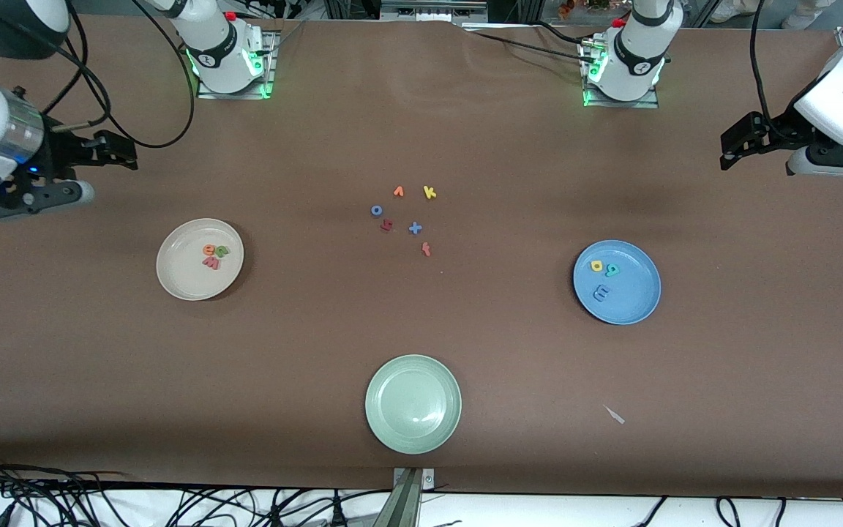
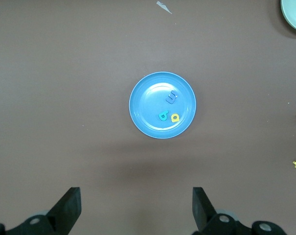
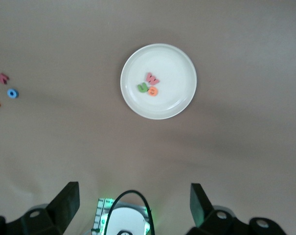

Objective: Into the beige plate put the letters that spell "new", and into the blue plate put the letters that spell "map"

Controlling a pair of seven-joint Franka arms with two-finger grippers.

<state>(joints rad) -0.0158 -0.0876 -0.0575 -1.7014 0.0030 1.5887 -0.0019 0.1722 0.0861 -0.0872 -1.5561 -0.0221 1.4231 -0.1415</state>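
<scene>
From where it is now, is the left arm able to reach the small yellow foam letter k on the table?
Probably yes. The small yellow foam letter k lies loose on the brown table among other letters, nothing covering it. The left tool is open and empty, up over the table's left-arm end, with bare table between; neighbouring letters sit close.

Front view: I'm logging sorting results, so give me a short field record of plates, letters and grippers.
beige plate: holds green n, orange e, salmon w
blue plate: holds blue m, teal p, yellow a
green plate: holds nothing
loose letters: six, on the table between the plates
left gripper: open, above the table
right gripper: open, above the table
</scene>
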